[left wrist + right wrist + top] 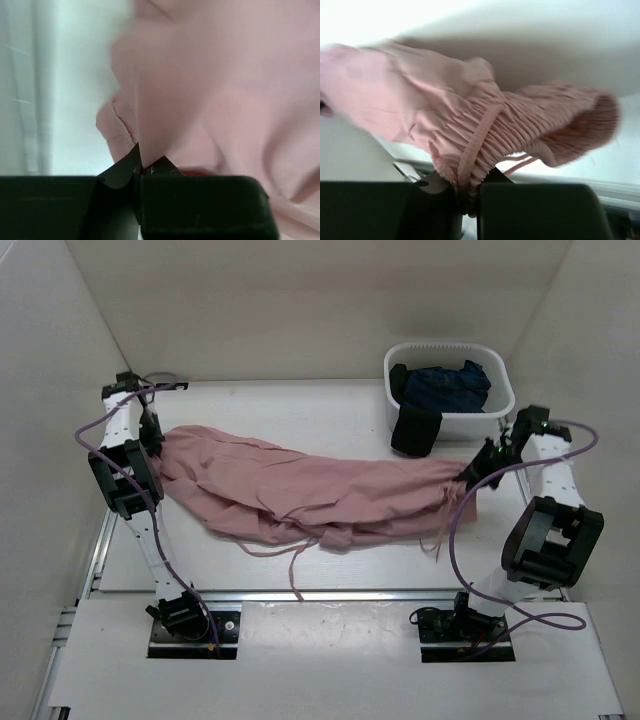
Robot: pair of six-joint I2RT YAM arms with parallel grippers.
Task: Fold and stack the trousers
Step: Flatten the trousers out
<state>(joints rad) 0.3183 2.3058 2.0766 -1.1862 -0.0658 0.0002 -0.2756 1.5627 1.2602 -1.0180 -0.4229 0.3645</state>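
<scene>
You have the trousers [320,495] sagging over the worktop [300,405], left pincer [142,167] closed on a hemmed edge, right pincer [467,187] closed on the gathered waistband; light, limp, thin cloth, so grip thick seams.

The right tool [467,189] pinches the gathered waistband [520,125] of dusty-pink, thin-fabric trousers [410,105], a pink drawstring [479,137] running into its jaws.

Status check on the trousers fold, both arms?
Left end effector shut on hem. Right end effector shut on waistband. Trousers strung between, unfolded. White bin near right arm.
</scene>
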